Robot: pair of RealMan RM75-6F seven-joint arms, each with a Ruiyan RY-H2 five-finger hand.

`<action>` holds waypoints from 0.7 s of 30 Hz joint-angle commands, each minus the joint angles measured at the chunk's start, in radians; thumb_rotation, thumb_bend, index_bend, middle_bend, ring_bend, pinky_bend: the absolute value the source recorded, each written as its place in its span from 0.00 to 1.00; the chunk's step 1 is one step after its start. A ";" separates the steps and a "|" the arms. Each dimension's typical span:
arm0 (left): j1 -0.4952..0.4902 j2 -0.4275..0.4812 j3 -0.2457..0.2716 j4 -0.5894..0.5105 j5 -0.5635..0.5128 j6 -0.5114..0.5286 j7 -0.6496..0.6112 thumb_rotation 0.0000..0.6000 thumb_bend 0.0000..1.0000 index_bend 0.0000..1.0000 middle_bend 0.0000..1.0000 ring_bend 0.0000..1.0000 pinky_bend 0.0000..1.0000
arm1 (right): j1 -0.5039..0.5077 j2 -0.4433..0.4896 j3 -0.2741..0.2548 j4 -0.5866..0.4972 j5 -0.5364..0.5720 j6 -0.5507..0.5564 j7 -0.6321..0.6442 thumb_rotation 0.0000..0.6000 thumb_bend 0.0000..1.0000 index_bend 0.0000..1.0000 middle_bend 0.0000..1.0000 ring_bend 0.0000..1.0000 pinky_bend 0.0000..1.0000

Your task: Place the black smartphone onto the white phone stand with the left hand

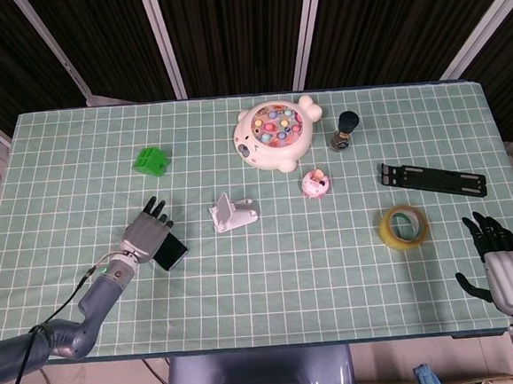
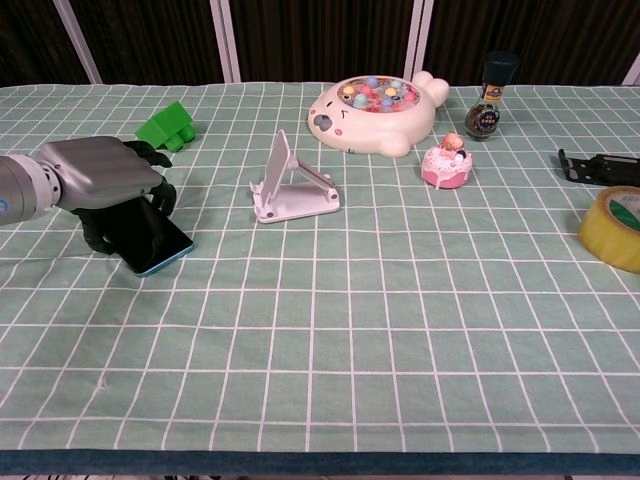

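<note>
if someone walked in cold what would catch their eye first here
Most likely the grey robotic left hand at the table's left, lying over the black smartphone on the green checked tablecloth. Next, the white folding phone stand standing apart to the phone's right. Behind that sits the white animal-shaped toy with coloured beads near the far edge.

1 smartphone [image 1: 171, 250] | 1 white phone stand [image 1: 232, 213] | 1 green block [image 1: 152, 159] | 1 tape roll [image 1: 403, 227] | 1 pepper grinder [image 1: 344, 131] | 2 toys [image 1: 278, 134]
</note>
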 commanded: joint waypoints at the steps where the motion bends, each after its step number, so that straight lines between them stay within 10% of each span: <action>1: 0.003 0.002 -0.001 -0.004 0.008 0.012 -0.014 1.00 0.31 0.50 0.50 0.07 0.04 | 0.000 0.000 0.000 0.001 0.000 0.000 0.000 1.00 0.35 0.06 0.00 0.00 0.15; 21: 0.056 0.001 -0.133 -0.129 0.020 0.221 -0.198 1.00 0.32 0.55 0.56 0.11 0.04 | -0.001 0.000 -0.001 0.000 -0.001 0.001 0.000 1.00 0.35 0.06 0.00 0.00 0.15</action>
